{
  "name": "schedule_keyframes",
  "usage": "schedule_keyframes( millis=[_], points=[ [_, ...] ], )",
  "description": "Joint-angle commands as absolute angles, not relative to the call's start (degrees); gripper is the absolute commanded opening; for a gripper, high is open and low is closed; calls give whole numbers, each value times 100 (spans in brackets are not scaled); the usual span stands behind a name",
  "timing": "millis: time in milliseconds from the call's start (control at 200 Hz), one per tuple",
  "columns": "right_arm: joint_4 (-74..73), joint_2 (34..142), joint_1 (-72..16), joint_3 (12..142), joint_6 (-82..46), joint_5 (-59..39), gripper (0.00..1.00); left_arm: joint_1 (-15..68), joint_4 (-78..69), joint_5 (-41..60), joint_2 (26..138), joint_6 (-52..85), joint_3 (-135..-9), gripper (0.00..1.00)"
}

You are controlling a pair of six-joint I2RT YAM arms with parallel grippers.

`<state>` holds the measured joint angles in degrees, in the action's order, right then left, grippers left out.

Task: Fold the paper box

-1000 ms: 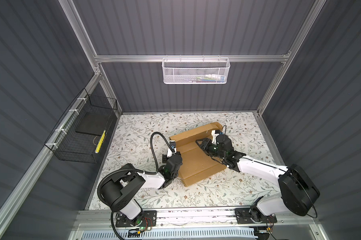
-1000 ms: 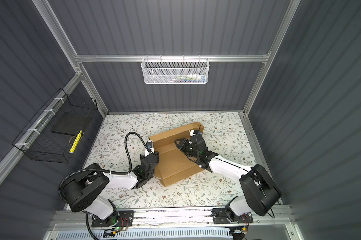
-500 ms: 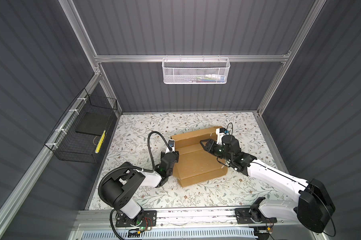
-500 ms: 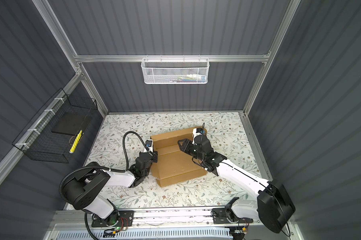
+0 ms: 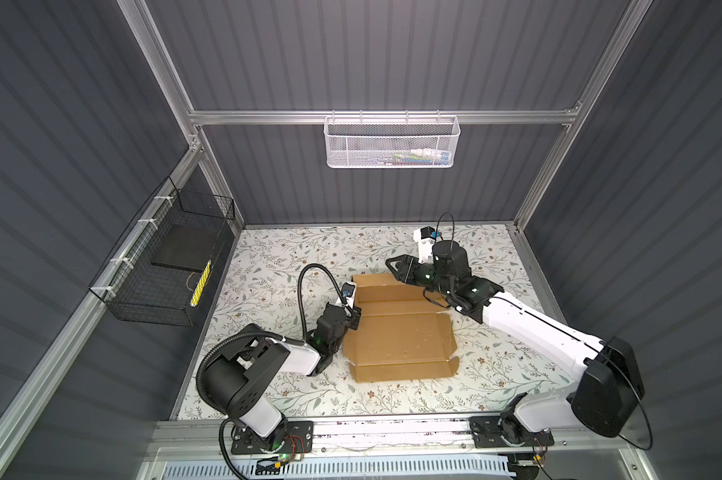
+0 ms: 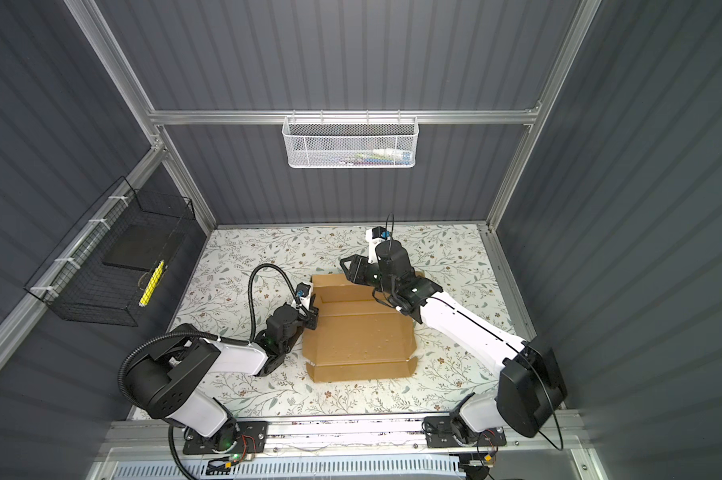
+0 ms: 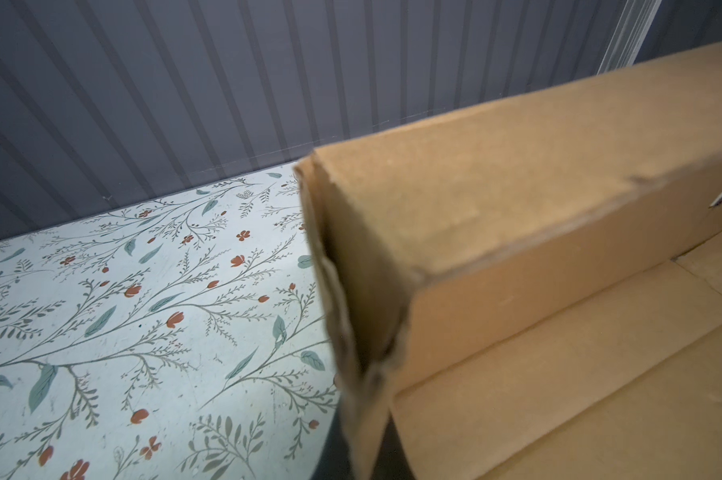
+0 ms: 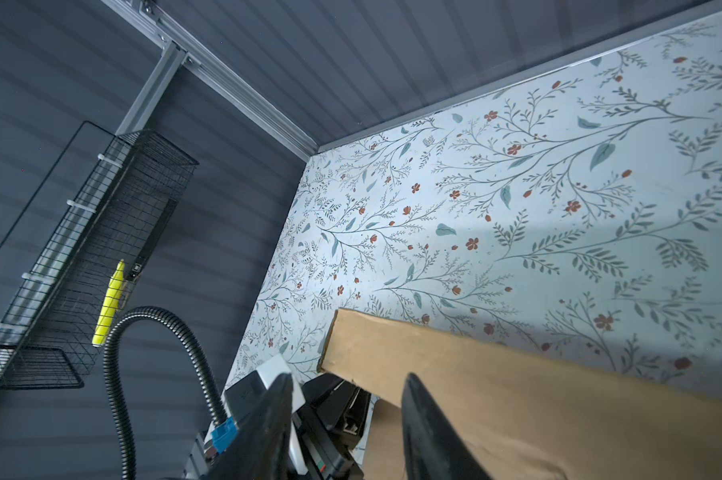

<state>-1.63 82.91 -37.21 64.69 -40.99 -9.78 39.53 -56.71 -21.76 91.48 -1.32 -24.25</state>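
Box (image 5: 396, 332) in the middle of the counter (image 5: 276, 266), half formed: far wall up, near flap lying low. Left arm (image 5: 330, 328): jaws pressed together, pinching the box's left side wall. Right arm (image 5: 517, 320) reaches over the far wall, jaws spread, gripping nothing. Step in hand, I'd guess: raising the sides. Next calls for the right jaws to close on the far wall and fold it inward.
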Motion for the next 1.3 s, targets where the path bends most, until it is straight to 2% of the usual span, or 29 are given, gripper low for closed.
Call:
schedule_keyframes(
  millis=[0,560,1296],
  points=[
    [-64,8550,-3807,6698,-3947,-1200,41,3903,-6006,-2102,9201,-312,-2306,0],
    [-543,9328,-4061,6679,-4240,-932,33,3899,-6206,-2260,9297,-106,-2272,0],
    [-730,9641,-4052,6530,-4424,-822,30,3900,-6197,-2487,9211,0,-2189,0]
  ],
)
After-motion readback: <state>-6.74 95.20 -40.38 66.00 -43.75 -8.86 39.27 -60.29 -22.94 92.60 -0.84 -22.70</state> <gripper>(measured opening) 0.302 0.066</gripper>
